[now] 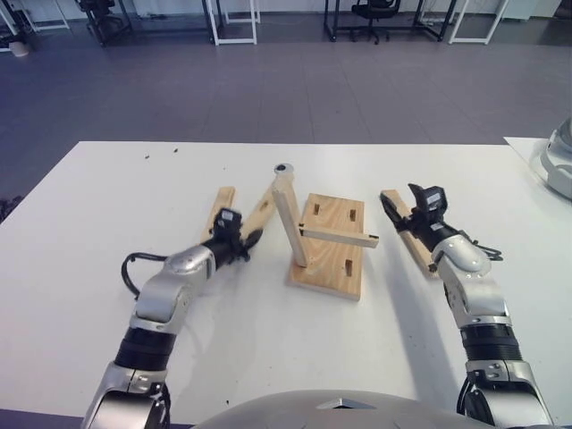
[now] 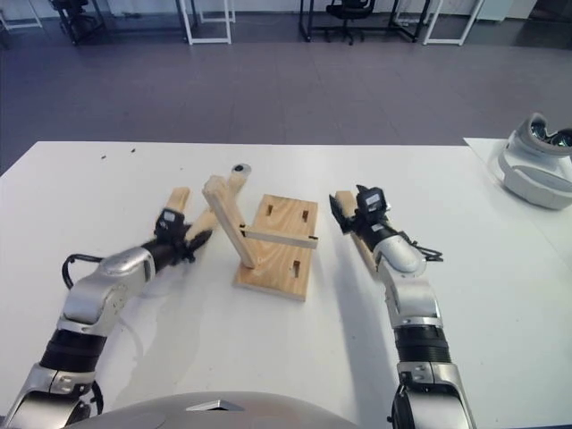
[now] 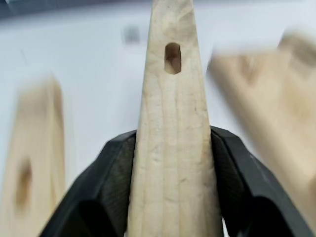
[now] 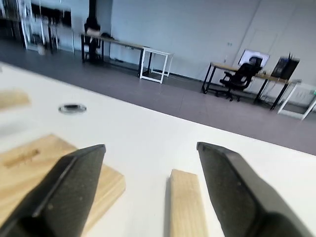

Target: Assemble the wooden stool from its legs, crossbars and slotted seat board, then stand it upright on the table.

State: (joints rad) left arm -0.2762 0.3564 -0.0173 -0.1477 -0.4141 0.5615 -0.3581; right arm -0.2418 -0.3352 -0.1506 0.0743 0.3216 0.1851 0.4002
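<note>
The slotted seat board (image 1: 332, 253) lies flat near the middle of the white worktop (image 1: 107, 197); one leg (image 1: 291, 219) stands in it, tilted towards the far left, and a crossbar (image 1: 340, 236) runs from that leg to the right, above the board. The left hand (image 1: 243, 239) moves fast, low above the worktop to the left of the board, its fingers (image 3: 116, 173) clamped on either side of a second leg (image 1: 262, 212), which points away to the far right and shows a slot hole in the wrist view; a third leg (image 1: 221, 206) lies just beside it on the left. To the right of the board the right hand (image 1: 407, 207) hovers with its fingers (image 4: 64, 187) apart over the far end of a fourth leg (image 1: 414, 250), which lies flat on the worktop; from the wrist view the fingers do not touch the wood. A white headset (image 2: 536, 165) rests on the next worktop at the far right.
</note>
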